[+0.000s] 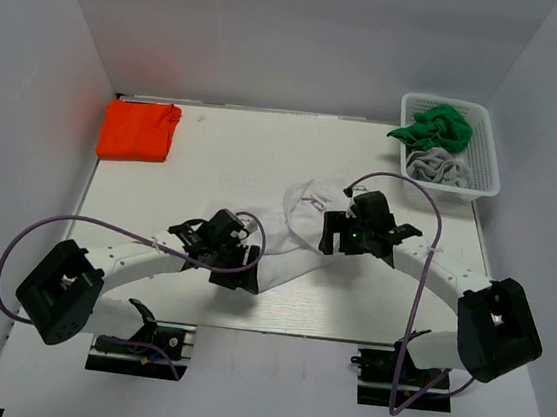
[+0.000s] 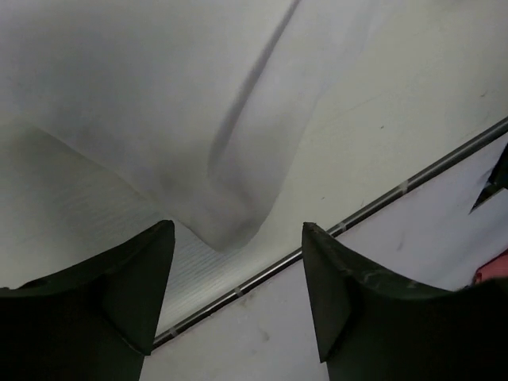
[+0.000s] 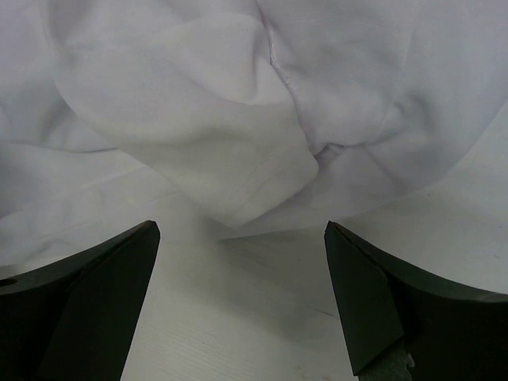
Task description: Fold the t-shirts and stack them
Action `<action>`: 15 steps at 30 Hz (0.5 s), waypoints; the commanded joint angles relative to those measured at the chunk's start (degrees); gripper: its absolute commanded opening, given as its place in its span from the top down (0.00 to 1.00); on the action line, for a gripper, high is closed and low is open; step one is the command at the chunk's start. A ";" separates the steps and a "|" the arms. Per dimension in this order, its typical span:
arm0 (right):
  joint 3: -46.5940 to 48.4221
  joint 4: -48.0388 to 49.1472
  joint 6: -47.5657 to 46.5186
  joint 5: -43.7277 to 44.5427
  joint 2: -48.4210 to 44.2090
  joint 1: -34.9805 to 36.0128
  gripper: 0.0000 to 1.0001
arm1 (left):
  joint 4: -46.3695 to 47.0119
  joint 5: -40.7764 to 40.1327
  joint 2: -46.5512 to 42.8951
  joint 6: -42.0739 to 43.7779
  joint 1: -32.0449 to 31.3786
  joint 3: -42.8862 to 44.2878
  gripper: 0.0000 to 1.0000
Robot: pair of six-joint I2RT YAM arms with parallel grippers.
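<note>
White shirt sits crumpled mid-bench, lying diagonally. Left claw is at its near end and right claw at the far end, both spread, gripping nothing.

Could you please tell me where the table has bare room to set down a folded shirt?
Bare: the far table strip between the orange shirt and the basket, and the left side just nearer than that shirt. Crowded: the centre, where the white shirt lies crumpled, left gripper and right gripper open at its edges.
</note>
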 commanded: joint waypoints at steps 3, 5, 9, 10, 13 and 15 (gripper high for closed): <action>-0.60 7.14 4.24 -0.97 2.68 1.09 0.11 | -0.49 -5.36 0.99 -0.83 -2.06 -0.24 0.35; -0.07 9.07 4.77 -0.62 4.17 1.09 0.13 | 0.66 -5.37 1.69 -0.83 -2.67 -0.24 0.47; 0.45 12.86 7.05 0.78 6.63 1.18 0.36 | 4.26 -5.99 3.19 -1.44 -3.20 0.81 0.82; 0.81 12.77 7.67 1.05 7.25 1.09 0.59 | 4.79 -7.38 3.19 -2.05 -3.20 0.82 0.96; 1.16 15.40 8.55 0.62 5.86 1.00 1.00 | 4.79 -11.85 2.49 -2.58 -3.73 3.97 1.00; 2.03 15.67 9.51 1.23 3.57 1.00 1.00 | 4.19 -14.67 0.48 -2.59 -3.73 5.37 1.00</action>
